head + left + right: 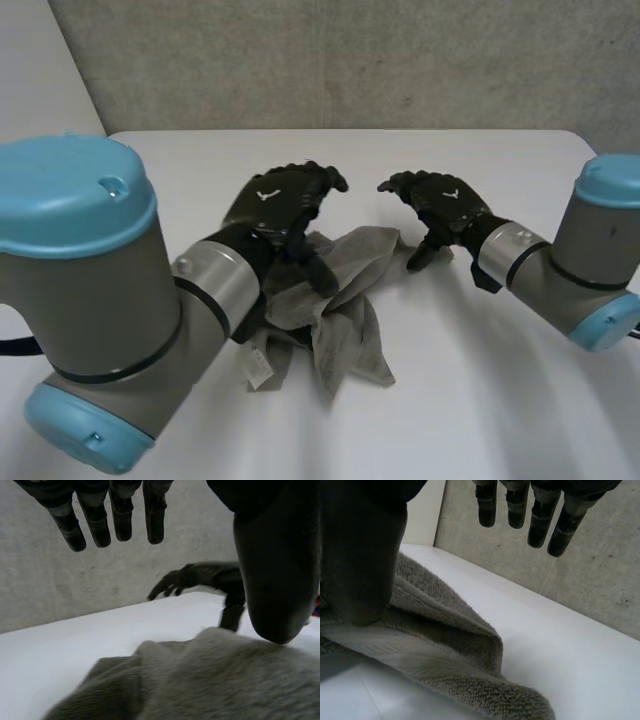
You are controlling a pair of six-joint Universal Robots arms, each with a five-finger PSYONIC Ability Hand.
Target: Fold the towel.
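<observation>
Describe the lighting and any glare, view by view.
Head view: soft, even light on the white table, no glare. Left wrist view: the left hand is a dark silhouette above the towel. Right wrist view: the right hand is dark too.

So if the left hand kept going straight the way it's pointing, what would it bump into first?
Most likely the right hand, which sits just ahead of the left hand across a gap. The towel lies lower, under the left thumb. Depth is hard to judge.
</observation>
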